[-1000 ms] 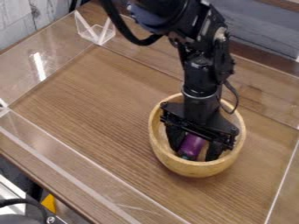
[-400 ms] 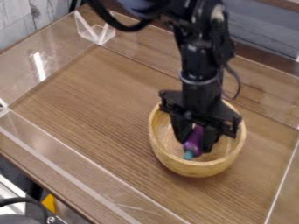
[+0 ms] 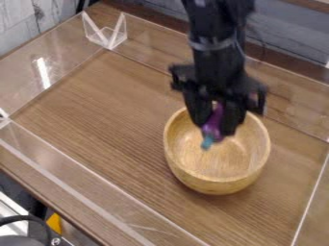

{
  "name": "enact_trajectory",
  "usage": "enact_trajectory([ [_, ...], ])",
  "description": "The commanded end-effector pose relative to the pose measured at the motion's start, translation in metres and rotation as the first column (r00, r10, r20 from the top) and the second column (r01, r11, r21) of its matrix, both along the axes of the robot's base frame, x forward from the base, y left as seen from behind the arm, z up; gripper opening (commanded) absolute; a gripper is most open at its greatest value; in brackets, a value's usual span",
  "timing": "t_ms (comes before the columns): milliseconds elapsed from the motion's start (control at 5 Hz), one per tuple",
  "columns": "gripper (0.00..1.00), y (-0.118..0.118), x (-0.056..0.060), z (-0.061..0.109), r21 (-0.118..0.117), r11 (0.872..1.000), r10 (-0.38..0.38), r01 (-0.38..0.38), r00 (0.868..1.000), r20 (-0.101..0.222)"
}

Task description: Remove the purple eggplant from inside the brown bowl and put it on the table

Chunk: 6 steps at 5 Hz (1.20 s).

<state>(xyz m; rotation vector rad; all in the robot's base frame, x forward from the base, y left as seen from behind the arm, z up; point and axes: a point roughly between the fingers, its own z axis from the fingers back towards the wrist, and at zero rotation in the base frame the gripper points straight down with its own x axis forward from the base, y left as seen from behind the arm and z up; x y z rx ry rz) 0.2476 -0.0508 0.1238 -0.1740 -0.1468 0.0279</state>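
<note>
The purple eggplant (image 3: pixel 214 123) hangs nearly upright with its teal stem tip pointing down, clear of the bowl's floor. My gripper (image 3: pixel 215 117) points down and is shut on the eggplant's upper part, directly above the brown bowl (image 3: pixel 183 167). The round light-brown wooden bowl sits right of center on the wood-grain table (image 3: pixel 90 106), and its inside shows nothing else. The black arm rises out of the top of the frame.
Clear acrylic walls (image 3: pixel 26 67) line the table's edges, with a low front wall (image 3: pixel 77 197) close to the camera. A clear acrylic corner piece (image 3: pixel 106 31) stands at the back left. Bare tabletop stretches to the left of the bowl.
The gripper closed on the eggplant inside the bowl and rose, lifting it from the bowl's bottom to above the rim. The bowl has stayed in place.
</note>
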Motion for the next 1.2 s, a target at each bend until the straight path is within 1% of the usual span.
enact_trajectory([
  [0, 0.0, 0.025, 0.004, 0.022, 0.005, 1.0, 0.027, -0.028, 0.998, 0.06],
  [200, 0.0, 0.054, -0.002, 0.022, 0.024, 0.999, 0.039, -0.041, 0.997, 0.063],
  [400, 0.0, 0.067, -0.006, 0.019, 0.04, 0.998, 0.038, -0.04, 0.997, 0.067],
  [600, 0.0, 0.079, -0.01, 0.012, 0.062, 0.998, 0.007, -0.011, 0.998, 0.064],
  [1000, 0.0, 0.114, -0.018, 0.001, 0.104, 0.995, -0.012, 0.005, 0.997, 0.07],
])
